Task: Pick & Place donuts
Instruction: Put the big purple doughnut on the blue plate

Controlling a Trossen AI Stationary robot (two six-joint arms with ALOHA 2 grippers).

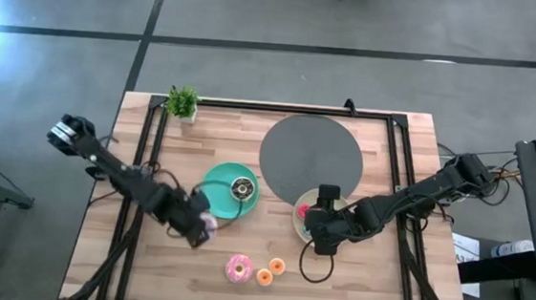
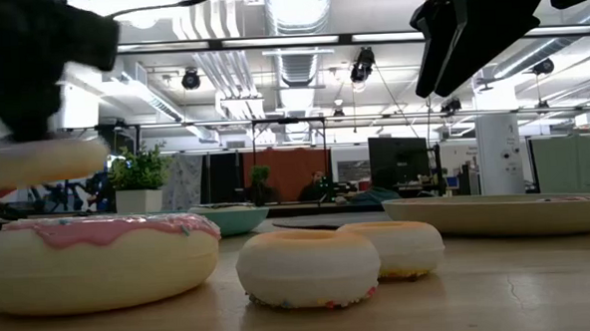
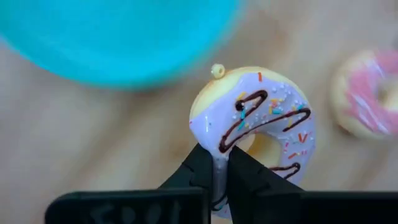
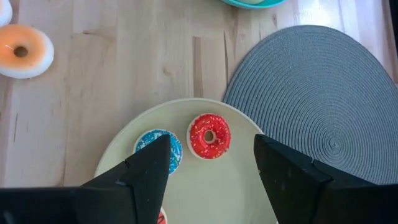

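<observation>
The pale wooden slatted bench (image 1: 353, 281) carries everything. Largest on it is the round grey woven mat (image 1: 311, 153), lying toward the far side. Next comes the flat teal round plate (image 1: 218, 180), left of the mat, with 1 dark chocolate ring donut (image 1: 242, 187) on it. The pale-yellow round plate (image 4: 217, 180) sits at the mat's near right edge, touching or just overlapping it (the high view does not settle which), and holds a small red sprinkled ring donut (image 4: 209, 135) beside a small blue-iced ring donut (image 4: 157, 144); a third red piece shows only at the plate's edge under the fingers.

The left gripper (image 1: 200, 223) hangs just beside the teal plate's near left rim, its jaws clenched on the edge of the lilac-iced ring donut with chocolate drizzle and sprinkles (image 3: 258, 124), which is lifted clear of the bench. The right gripper (image 4: 211, 168) hovers over the yellow plate with its jaws released and partly open, nothing between them.

Near the front edge lie the pink-iced ring donut (image 1: 238, 267) and, just to its right, 2 tiny orange-iced ring donuts (image 1: 271, 271), close together. A small green potted plant (image 1: 184, 102) stands at the far left corner.
</observation>
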